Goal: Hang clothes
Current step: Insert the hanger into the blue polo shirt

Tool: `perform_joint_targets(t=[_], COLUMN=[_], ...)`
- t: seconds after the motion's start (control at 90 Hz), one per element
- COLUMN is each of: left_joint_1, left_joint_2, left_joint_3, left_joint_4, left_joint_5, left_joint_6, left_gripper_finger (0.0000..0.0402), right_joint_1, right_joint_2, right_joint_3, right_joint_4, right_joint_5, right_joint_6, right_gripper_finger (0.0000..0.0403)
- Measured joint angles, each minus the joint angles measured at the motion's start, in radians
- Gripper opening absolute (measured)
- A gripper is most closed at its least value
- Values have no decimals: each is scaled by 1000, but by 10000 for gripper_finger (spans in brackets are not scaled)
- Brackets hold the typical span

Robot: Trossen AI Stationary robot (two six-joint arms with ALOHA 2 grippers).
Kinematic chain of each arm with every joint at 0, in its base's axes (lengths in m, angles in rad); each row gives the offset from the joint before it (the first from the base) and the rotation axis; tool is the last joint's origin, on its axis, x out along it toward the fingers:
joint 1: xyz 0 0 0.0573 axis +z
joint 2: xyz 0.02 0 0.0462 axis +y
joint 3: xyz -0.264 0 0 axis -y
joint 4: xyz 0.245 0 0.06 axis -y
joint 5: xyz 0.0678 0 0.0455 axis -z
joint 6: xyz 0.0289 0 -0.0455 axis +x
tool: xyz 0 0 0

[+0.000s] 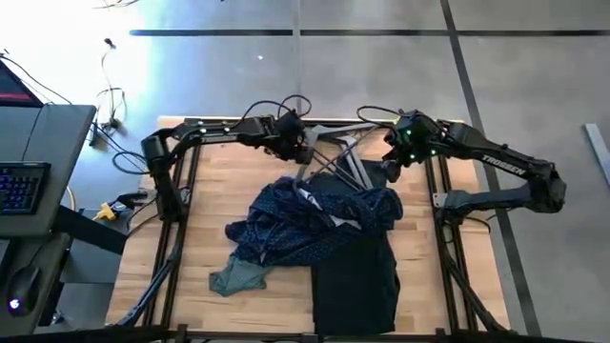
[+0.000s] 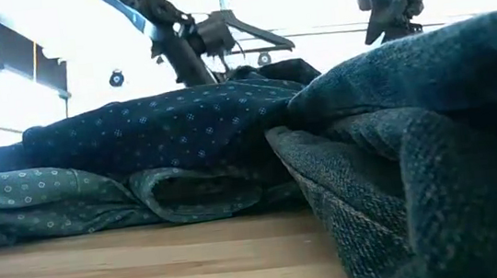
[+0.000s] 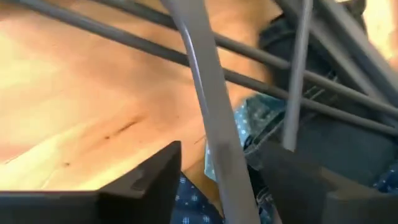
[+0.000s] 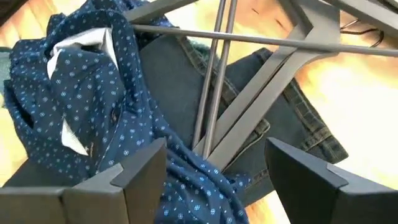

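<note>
On the pale wooden bench (image 1: pixel 205 195) lie a crumpled navy dotted shirt (image 1: pixel 315 217), a black trouser-like piece (image 1: pixel 357 276) under and in front of it, and a small teal grey-green shirt (image 1: pixel 238 277) beside them. The left tool (image 1: pixel 303 151) is open around a thin grey hanger (image 1: pixel 335 157) at the far edge. The right tool (image 1: pixel 393 164) hovers nearby, fingers apart.

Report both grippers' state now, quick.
Left gripper: open around the hanger, held above the table's far edge.
Right gripper: open, empty, hovering above the hangers and the clothes.
</note>
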Motion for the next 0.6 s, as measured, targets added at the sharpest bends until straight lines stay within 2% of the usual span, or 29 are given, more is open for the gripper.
perform_joint_targets(t=[0.156, 0.289, 0.411, 0.544, 0.6], left_joint_1=[-8, -19, -27, -41, -56], left_joint_2=[65, 82, 80, 64, 49], left_joint_3=[0, 0, 0, 0, 2], left_joint_4=[6, 9, 8, -8, 5], left_joint_5=[40, 27, 25, 31, 10], left_joint_6=[6, 7, 37, 90, 109], left_gripper_finger=[229, 216, 159, 47, 50], right_joint_1=[0, 0, 0, 0, 0], right_joint_2=[0, 0, 0, -1, -4], right_joint_3=[0, 0, 0, 0, 4], right_joint_4=[1, 13, 28, 32, 31], right_joint_5=[11, 11, 11, 7, 7], right_joint_6=[17, 24, 16, 2, -3], right_gripper_finger=[252, 252, 252, 252, 252])
